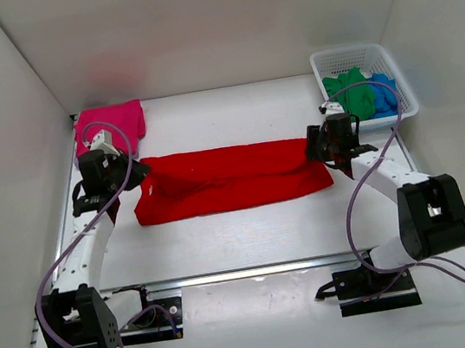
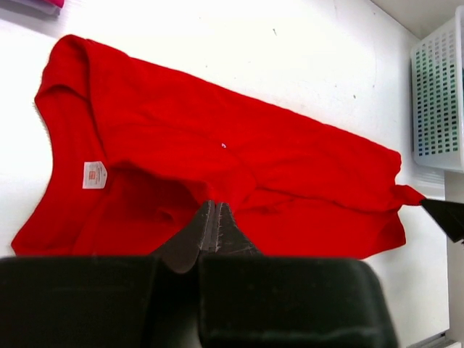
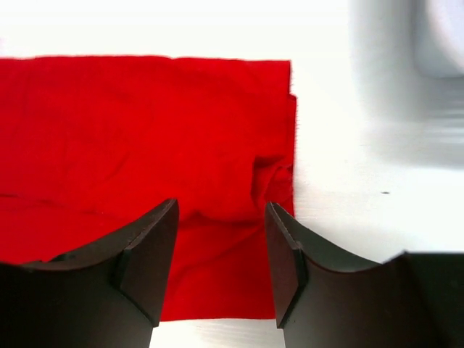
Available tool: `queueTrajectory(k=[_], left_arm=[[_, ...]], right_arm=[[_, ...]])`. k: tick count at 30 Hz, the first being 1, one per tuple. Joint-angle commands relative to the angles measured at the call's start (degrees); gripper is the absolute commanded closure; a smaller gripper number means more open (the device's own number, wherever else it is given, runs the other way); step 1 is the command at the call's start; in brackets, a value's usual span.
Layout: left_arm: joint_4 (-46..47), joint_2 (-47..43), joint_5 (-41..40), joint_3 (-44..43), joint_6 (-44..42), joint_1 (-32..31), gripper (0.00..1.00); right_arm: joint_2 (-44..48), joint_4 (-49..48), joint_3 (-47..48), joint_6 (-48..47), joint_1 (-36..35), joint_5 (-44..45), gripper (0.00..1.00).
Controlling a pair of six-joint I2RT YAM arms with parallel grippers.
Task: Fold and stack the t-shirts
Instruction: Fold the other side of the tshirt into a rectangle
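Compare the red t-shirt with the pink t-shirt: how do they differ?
The red t-shirt lies stretched in a long band across the middle of the table; the pink t-shirt is a compact bundle at the far left corner. The red one covers more table than the pink one. Both are plain, single-coloured cloth.

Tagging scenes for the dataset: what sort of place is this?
Probably a lab test cell: plain white walls box in the table, a mounting rail runs along its near edge, red shirt and basket look like props.
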State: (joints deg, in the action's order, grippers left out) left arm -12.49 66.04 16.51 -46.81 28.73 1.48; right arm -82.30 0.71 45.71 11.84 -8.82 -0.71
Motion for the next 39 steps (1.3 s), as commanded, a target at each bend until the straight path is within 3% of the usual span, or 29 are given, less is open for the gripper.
queueTrajectory(k=[1,8,14,18,23,25,28,32,39], left_arm=[[-2.10,-4.34,0.36,1.10,-1.22,-0.51,1.00],[-3.77,-6.53,0.62,3.12,-1.14,-0.51,1.00],[-5.53,-8.03,-2.79,8.65,-0.43,-0.68,1.00],[-1.84,-6.55,-3.16,12.78,0.71,-2.35,1.00],[1.85,-0.22,-6.57,11.48,0.98,-2.62,0.71],[2.73,1.45,-8.86,10.51,1.50,-2.18,0.51],[3.44,1.98,-12.29,9.19,2.12,-2.00,0.32],[0.90,0.85,-15.89,5.33,0.19,-2.96,0.31],[3.07,0.66,-8.43,6.54,3.68,-8.14,0.41]], right_arm=[[3.28,-0.80,0.61,0.20,0.55,4.30,0.52],[3.64,-0.89,1.05,-0.41,1.52,2.82,0.60],[3.64,-0.71,1.66,-0.76,1.26,1.24,0.60],[2.59,1.05,2.54,-1.73,0.91,1.15,0.60],[2.59,0.96,2.89,-0.85,0.82,-0.69,0.59],[2.94,0.96,2.97,-1.64,0.39,-0.79,0.59],[2.41,1.75,3.50,-1.82,1.25,-0.87,0.57],[1.71,2.54,4.82,-3.13,2.57,-2.97,0.53],[-6.01,5.79,13.41,-8.93,2.67,-6.15,0.53]])
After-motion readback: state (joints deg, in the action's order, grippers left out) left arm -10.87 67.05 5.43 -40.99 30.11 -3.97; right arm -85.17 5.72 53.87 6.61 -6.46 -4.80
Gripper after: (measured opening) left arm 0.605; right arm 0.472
